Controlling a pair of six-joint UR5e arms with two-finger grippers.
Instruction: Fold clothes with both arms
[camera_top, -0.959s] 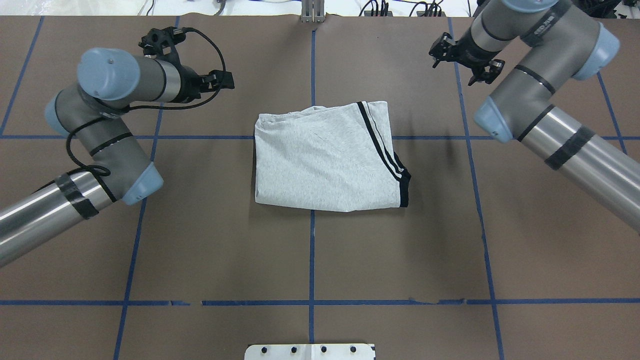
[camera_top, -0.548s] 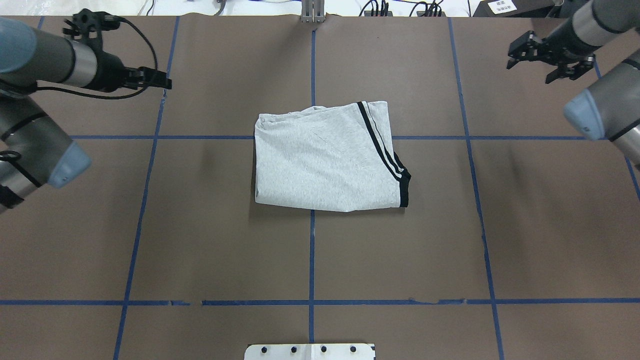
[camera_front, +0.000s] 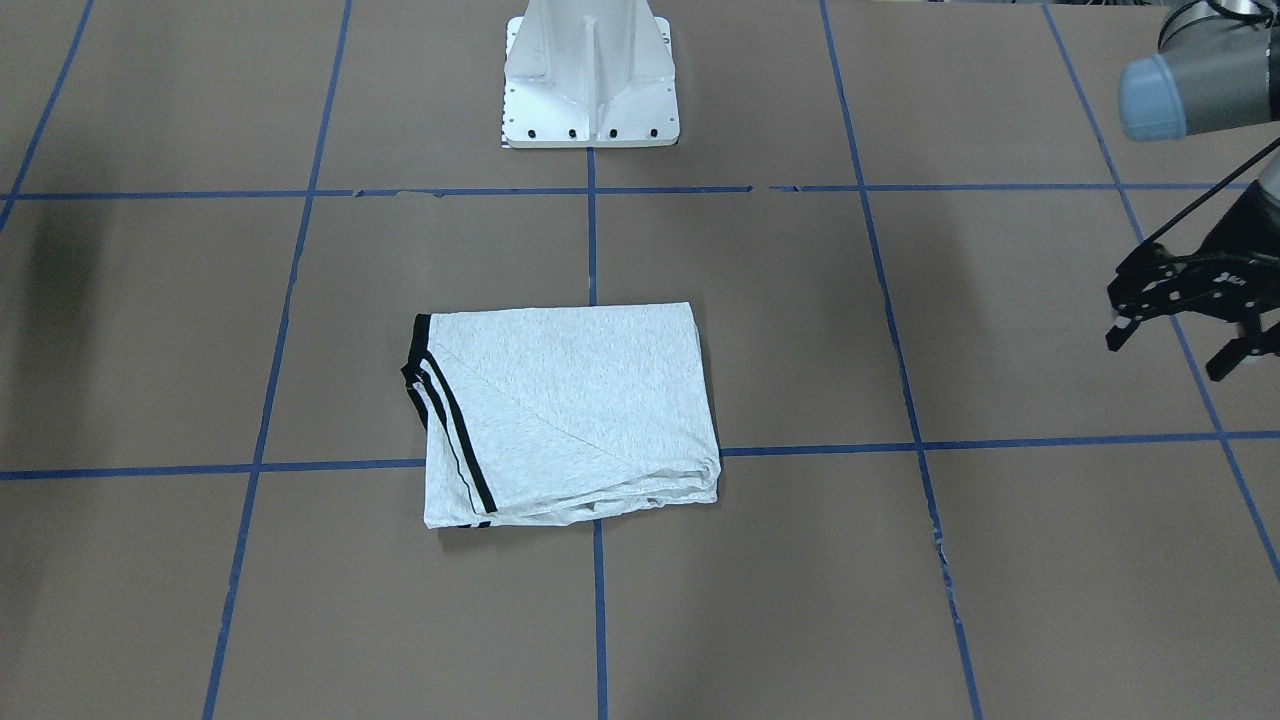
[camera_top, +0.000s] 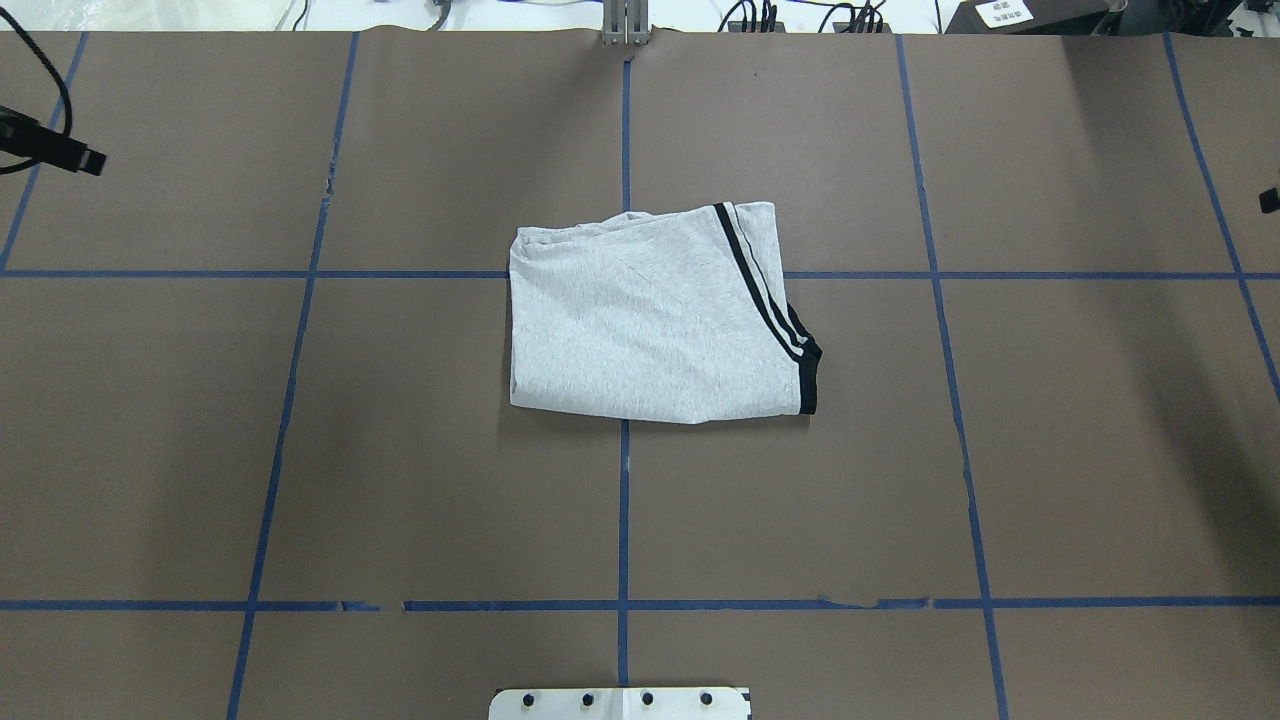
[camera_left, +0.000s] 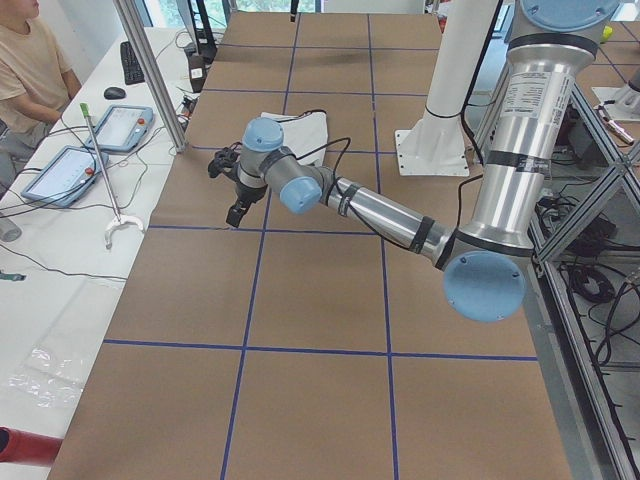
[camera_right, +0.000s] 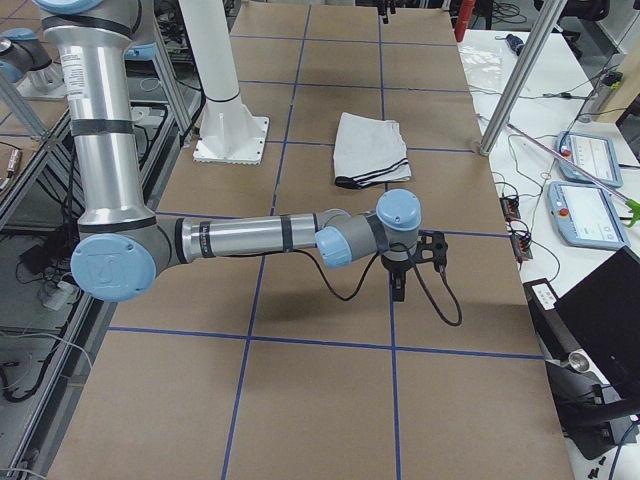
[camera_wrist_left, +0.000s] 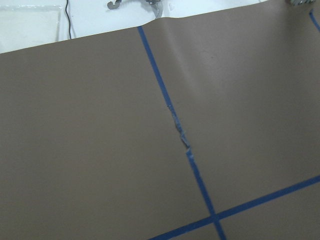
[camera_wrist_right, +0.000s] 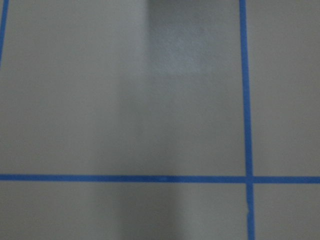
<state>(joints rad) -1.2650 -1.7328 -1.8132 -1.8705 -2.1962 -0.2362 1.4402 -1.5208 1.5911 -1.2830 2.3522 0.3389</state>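
Observation:
The light grey T-shirt (camera_top: 650, 320) lies folded into a rough rectangle at the table's middle, its black stripes along the right side; the print is hidden. It also shows in the front-facing view (camera_front: 570, 410) and both side views (camera_left: 295, 130) (camera_right: 370, 150). My left gripper (camera_front: 1168, 357) is open and empty, above the table far off the shirt's left side, also seen in the left side view (camera_left: 225, 195). My right gripper (camera_right: 418, 272) hovers far off the shirt's right side; it is open. Only a black tip of it (camera_top: 1268, 200) shows overhead.
The brown table cover carries a blue tape grid (camera_top: 623, 520). The white pedestal base (camera_front: 590, 90) stands at the robot's side. A side bench with tablets (camera_left: 65, 170) and a seated person (camera_left: 30, 70) runs beyond the far edge.
Both arms have swung outward, away from the shirt, and have almost left the overhead view. The folded shirt has not moved.

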